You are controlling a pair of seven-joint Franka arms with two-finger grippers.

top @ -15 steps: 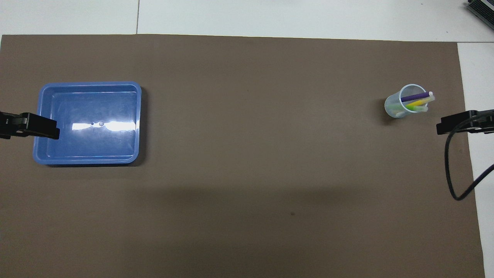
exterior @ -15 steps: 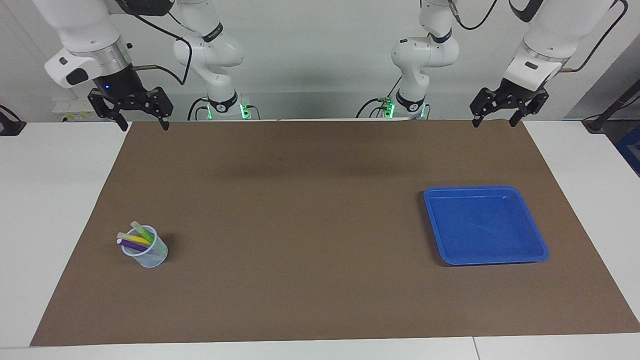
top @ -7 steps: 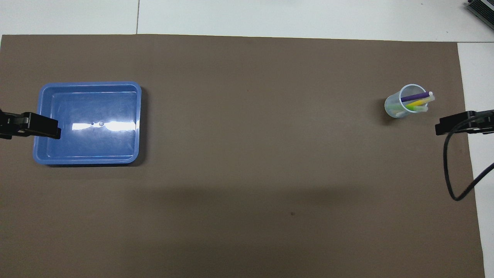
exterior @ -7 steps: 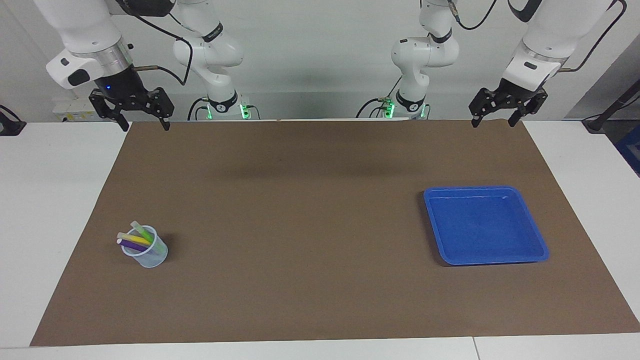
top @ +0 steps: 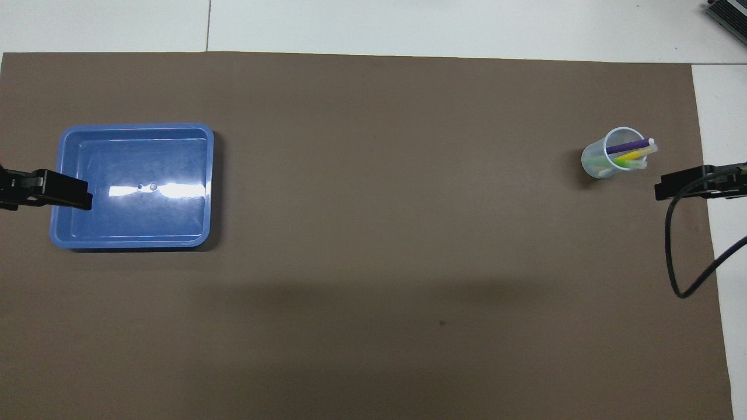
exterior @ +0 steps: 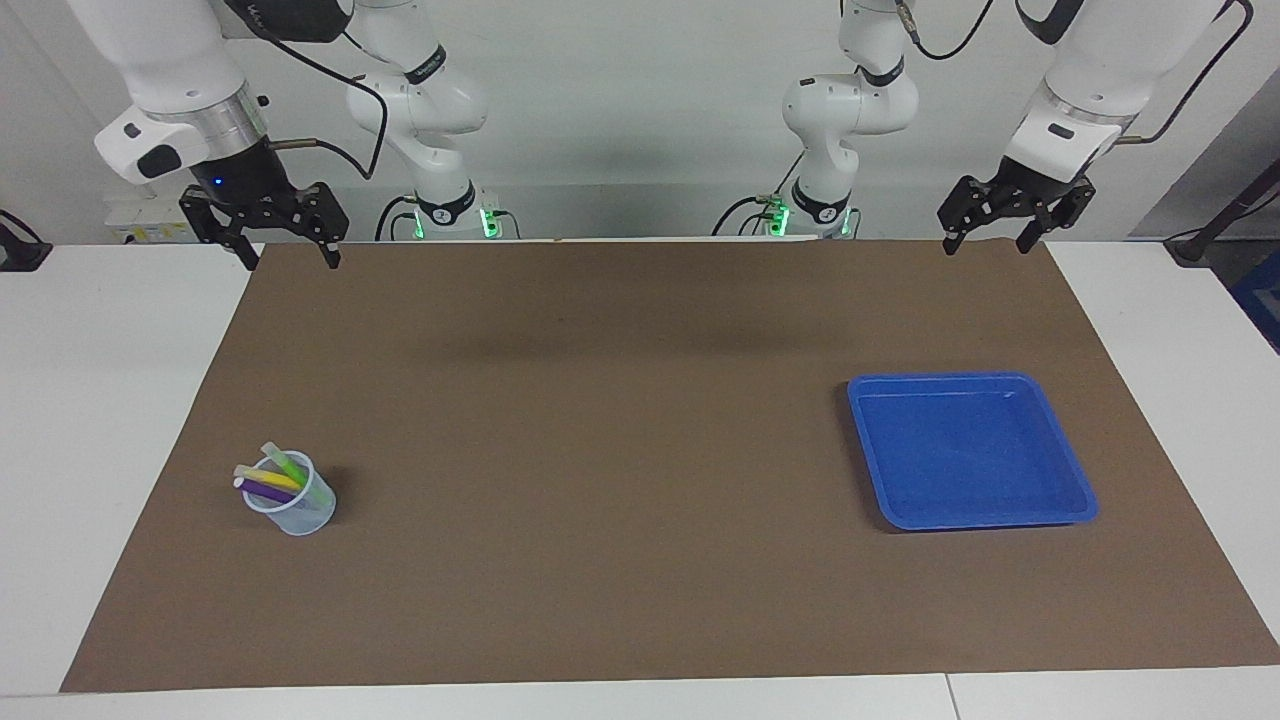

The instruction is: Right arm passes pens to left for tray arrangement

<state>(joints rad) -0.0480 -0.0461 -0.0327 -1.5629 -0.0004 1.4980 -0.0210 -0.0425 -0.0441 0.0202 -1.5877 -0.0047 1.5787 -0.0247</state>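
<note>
Nothing is picked up yet, so I judge this to be the very start: the reach for the first pen. My right hand (exterior: 285, 252) hangs in the air over the robots' edge of the brown mat (exterior: 620, 430), at the right arm's end of the desk (exterior: 110, 400); its fingers are spread apart and grip nothing. My left hand (exterior: 988, 240) waits over the same edge at the left arm's end, fingers likewise parted and bare.

The pens (exterior: 268, 475), green, purple and yellow, stand leaning together in a small translucent cup (exterior: 296, 506) on the mat, farther from the robots than my right hand. The blue tray (exterior: 1060, 520) lies on the mat at the left arm's end, well apart from the cup, with no pen in it.

Next, I think, my right hand must travel out over the cup and come down on one pale end alone. The three pens lean close, so the fingers need to single one out without tipping the light cup.
</note>
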